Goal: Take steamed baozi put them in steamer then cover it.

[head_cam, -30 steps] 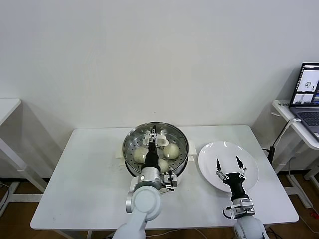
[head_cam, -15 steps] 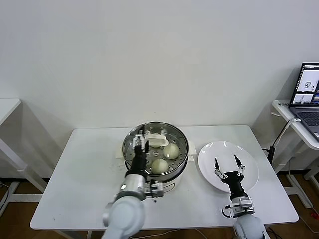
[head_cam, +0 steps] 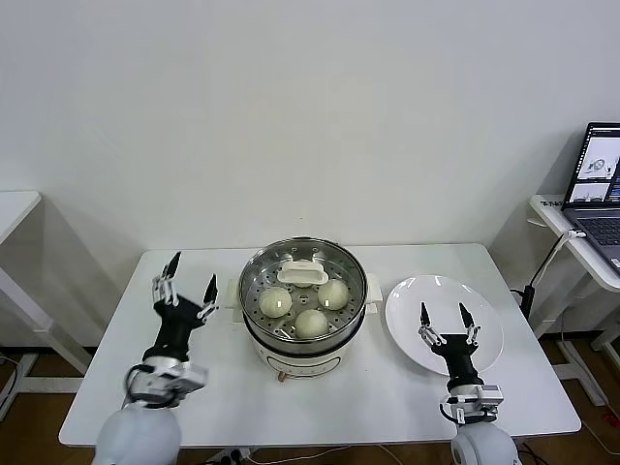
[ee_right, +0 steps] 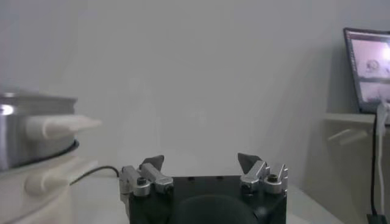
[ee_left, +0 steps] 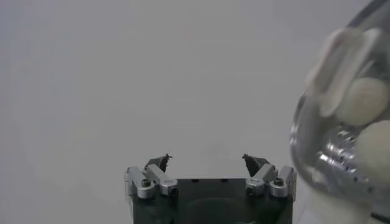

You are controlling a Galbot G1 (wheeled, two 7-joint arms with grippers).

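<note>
The steamer (head_cam: 355,267) stands mid-table on its white base. The cover (head_cam: 302,273), clear glass with a white handle, lies on top of it. Three baozi show through the glass: one (head_cam: 275,302) on the left, one (head_cam: 333,293) on the right and one (head_cam: 311,323) at the front. A fourth is partly hidden. My left gripper (head_cam: 184,271) is open and empty above the table, well left of the steamer. Its wrist view shows the left gripper (ee_left: 207,159) with the covered steamer (ee_left: 317,155) off to one side. My right gripper (head_cam: 442,318) is open and empty over the white plate (head_cam: 412,295).
The right wrist view shows my right gripper (ee_right: 201,161), the steamer's side handle (ee_right: 58,126) and a laptop (ee_right: 368,67). The laptop (head_cam: 601,184) stands on a side table at the right. A cable (head_cam: 291,372) loops beside my right gripper.
My left gripper has drawn back from above the steamer to the left side of the table, open and empty. The cover stays on the steamer. The right gripper has barely moved.
</note>
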